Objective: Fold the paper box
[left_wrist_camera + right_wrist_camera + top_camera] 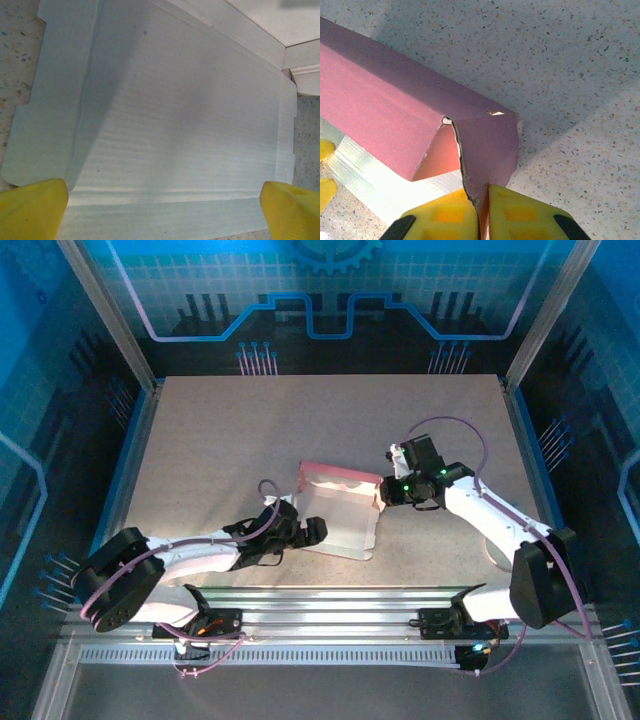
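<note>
Right end effector pinches the paper box's right flap on the table; left end effector gapes wide.

Table: flat top, pale grey-beige, finely speckled with dark flecks up close. Slotted aluminium rails run along its near edge. Slanting metal posts rise at the far corners. Back wall: blue panel, grid and circuit-line print, gear motif top centre.
</note>
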Robot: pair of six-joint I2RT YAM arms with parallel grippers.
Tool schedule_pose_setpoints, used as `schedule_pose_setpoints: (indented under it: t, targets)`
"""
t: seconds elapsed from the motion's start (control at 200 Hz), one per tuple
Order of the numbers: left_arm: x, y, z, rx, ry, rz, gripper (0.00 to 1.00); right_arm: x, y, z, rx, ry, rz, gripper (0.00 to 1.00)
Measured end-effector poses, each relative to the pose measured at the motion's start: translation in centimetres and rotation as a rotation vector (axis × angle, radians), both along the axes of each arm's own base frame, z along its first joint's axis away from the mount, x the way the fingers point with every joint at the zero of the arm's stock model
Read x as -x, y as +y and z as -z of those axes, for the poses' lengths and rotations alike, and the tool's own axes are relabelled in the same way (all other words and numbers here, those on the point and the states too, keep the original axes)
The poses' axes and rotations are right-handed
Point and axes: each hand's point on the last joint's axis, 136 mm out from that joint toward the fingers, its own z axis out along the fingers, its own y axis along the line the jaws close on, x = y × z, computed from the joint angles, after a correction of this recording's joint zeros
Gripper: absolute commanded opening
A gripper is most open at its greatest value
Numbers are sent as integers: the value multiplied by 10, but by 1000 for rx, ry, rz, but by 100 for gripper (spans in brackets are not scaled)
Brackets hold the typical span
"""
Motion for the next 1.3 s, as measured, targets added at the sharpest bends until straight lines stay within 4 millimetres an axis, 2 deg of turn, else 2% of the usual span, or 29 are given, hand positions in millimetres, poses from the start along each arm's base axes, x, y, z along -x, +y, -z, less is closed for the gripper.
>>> schedule_pose_setpoints:
  t: [0.44, 0.79, 0.991, 1.141, 1.301]
  targets:
    - [4, -11, 2, -44, 6, -2, 99, -19, 11, -5, 2, 64, 0, 9]
    - [5, -21, 6, -96, -6, 8, 99, -34, 8, -14, 96, 95, -40, 10]
    - [5, -22, 6, -102, -10, 9, 99, -34, 4, -8, 163, 119, -76, 15]
    - [5, -22, 6, -103, -11, 9, 99, -36, 2, -3, 209, 127, -97, 26]
    - [5, -23, 6, -103, -10, 9, 99, -33, 0, 0, 221, 138, -106, 28]
